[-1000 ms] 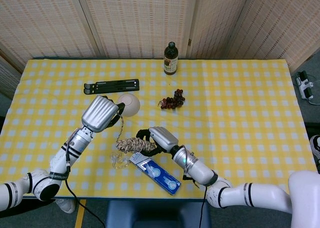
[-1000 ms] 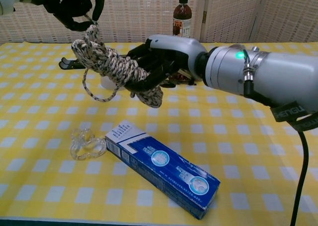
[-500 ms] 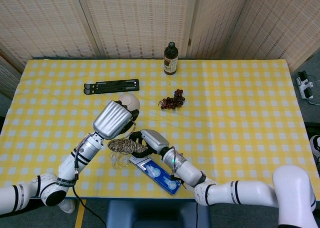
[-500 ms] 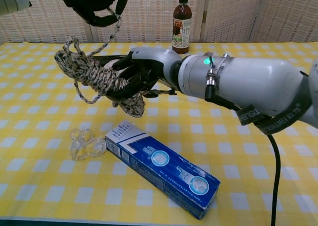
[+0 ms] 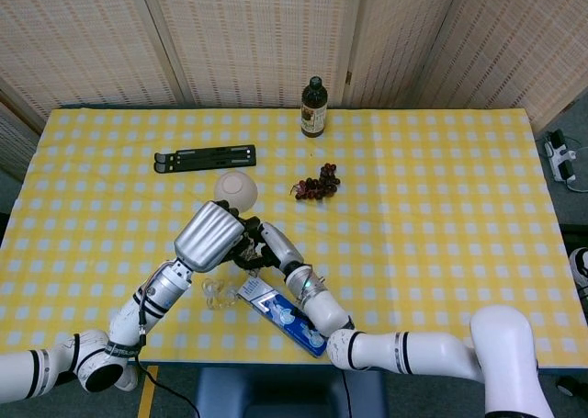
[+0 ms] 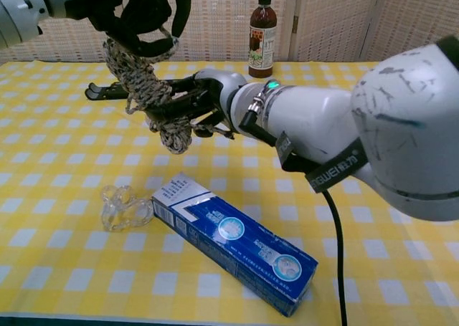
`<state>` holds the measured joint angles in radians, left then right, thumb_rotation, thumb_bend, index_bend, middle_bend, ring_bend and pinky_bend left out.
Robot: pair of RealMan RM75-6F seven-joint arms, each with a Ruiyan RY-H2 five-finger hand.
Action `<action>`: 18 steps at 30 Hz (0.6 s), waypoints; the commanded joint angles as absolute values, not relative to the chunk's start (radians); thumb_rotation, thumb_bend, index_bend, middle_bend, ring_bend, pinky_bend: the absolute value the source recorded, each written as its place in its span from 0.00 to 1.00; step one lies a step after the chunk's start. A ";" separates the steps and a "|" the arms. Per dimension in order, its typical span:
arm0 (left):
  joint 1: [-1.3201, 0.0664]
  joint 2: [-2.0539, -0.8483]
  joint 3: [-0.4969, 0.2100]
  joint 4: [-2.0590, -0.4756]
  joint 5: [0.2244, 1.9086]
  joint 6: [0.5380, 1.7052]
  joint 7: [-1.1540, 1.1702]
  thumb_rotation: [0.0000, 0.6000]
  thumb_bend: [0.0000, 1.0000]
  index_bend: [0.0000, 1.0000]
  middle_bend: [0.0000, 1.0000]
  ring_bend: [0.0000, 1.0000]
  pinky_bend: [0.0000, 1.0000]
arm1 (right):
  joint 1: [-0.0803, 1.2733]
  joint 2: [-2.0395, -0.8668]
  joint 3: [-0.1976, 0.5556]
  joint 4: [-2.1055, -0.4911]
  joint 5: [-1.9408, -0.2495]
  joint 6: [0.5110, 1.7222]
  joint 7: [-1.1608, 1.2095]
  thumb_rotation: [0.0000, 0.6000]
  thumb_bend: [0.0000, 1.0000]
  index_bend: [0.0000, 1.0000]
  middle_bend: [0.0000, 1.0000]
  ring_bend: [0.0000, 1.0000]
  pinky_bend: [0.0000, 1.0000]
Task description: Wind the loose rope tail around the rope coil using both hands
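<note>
The speckled rope coil [image 6: 148, 94] hangs almost upright above the table, its lower end [image 6: 174, 135] drooping. My right hand [image 6: 192, 105] grips the coil from the right side, dark fingers wrapped around its middle. My left hand [image 6: 145, 12] is directly above, fingers curled over the coil's top, pinching the rope tail there. In the head view the silver back of my left hand [image 5: 209, 235] covers most of the coil, and my right hand [image 5: 272, 244] presses against it from the right; only a scrap of rope [image 5: 246, 253] shows between them.
Below the hands lie a blue toothpaste box [image 6: 233, 241] and a clear plastic piece [image 6: 125, 207]. Farther back are a white bowl [image 5: 235, 187], a black folding stand [image 5: 204, 158], grapes [image 5: 316, 183] and a dark bottle [image 5: 313, 107].
The coil has swung from lying slanted to nearly upright. My left hand has moved across to its top with the tail, and both hands have drawn closer together.
</note>
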<state>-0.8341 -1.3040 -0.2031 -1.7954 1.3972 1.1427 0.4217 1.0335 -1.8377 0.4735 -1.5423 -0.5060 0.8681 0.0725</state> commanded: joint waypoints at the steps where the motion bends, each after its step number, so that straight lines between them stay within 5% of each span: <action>1: -0.822 -1.319 -0.198 -1.784 1.407 1.160 0.403 1.00 0.52 0.63 0.88 0.76 0.70 | 1.009 -1.884 0.515 -1.517 -0.496 0.902 0.137 1.00 0.51 1.00 0.87 1.00 0.89; 18: -0.760 -1.339 -0.177 -1.716 1.418 1.185 0.226 1.00 0.52 0.63 0.88 0.76 0.70 | 0.873 -1.977 0.625 -1.456 -0.741 0.921 0.474 1.00 0.51 1.00 0.87 1.00 0.89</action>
<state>-0.7664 -1.3401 -0.1790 -1.7214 1.4210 1.1871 0.2418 0.8942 -1.9707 0.6087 -1.4658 -0.7014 0.9282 0.4367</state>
